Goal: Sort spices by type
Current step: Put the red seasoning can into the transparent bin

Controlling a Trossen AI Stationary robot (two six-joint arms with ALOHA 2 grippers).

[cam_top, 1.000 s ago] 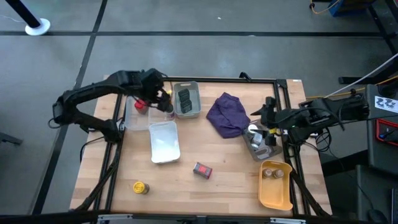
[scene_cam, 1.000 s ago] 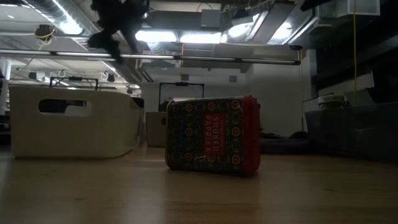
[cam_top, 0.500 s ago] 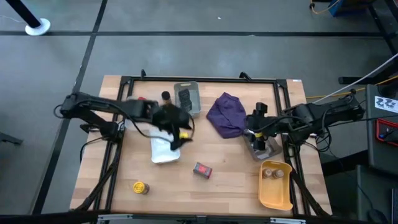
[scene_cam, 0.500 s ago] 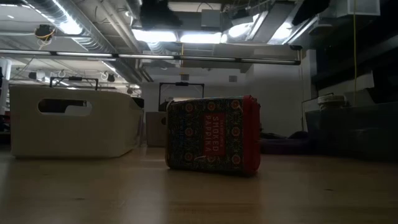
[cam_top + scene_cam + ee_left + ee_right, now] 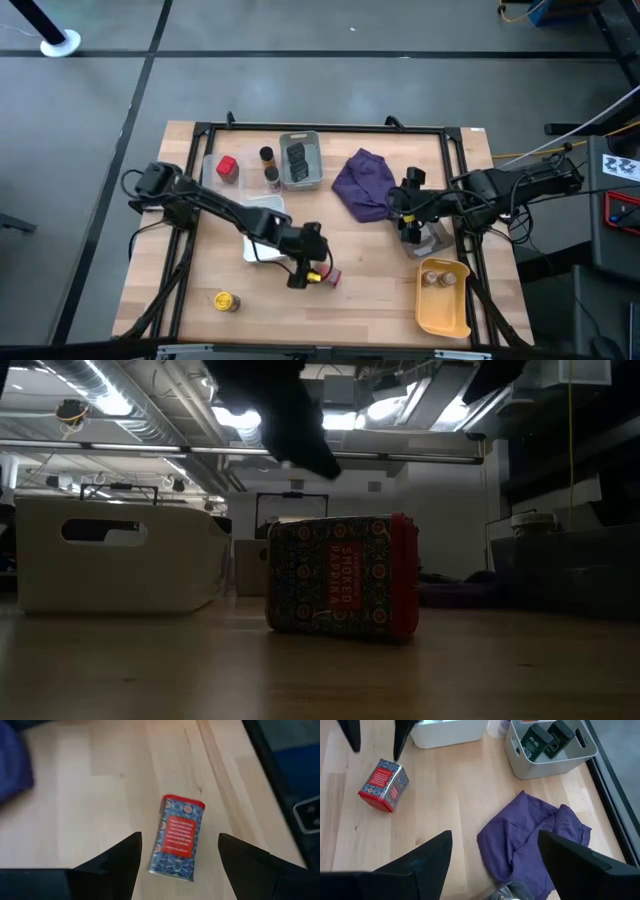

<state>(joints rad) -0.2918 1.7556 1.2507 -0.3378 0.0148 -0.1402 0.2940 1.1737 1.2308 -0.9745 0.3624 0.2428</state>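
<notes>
1. The tabletop (image 5: 370,260) is a pale wooden surface within a dark frame; both arms are seen reaching over it.
2. The left arm is extended across the tabletop toward the near middle. The left gripper (image 5: 303,272) is poised above and just beside the paprika tin (image 5: 327,277); its jaws are set apart with nothing between them, and in the left wrist view the tin (image 5: 178,838) is framed in the gap.
3. The right arm is stationed at the right side. The right gripper (image 5: 408,212) is positioned beside the purple cloth (image 5: 366,185), with its jaws spread wide and nothing held.
4. The purple cloth is crumpled on the tabletop, right of the grey bin (image 5: 300,160).
5. A yellow tray (image 5: 443,300) is placed at the near right corner, with two small jars (image 5: 438,279) inside.
6. A white tray (image 5: 262,222) is located left of centre, partly covered by the left arm.
7. The grey bin at the far edge is seen to hold two dark tins (image 5: 547,737).
8. A clear tray (image 5: 212,190) at the far left holds a red tin (image 5: 227,167); two small dark-capped jars (image 5: 269,168) are noted at its right side, whether inside it cannot be told.
9. The paprika tin is lying on its side on bare tabletop, red-capped and patterned, labelled "SMOKED PAPRIKA" in the low view (image 5: 342,589).
10. A yellow jar (image 5: 225,301) is left alone near the front left edge.
</notes>
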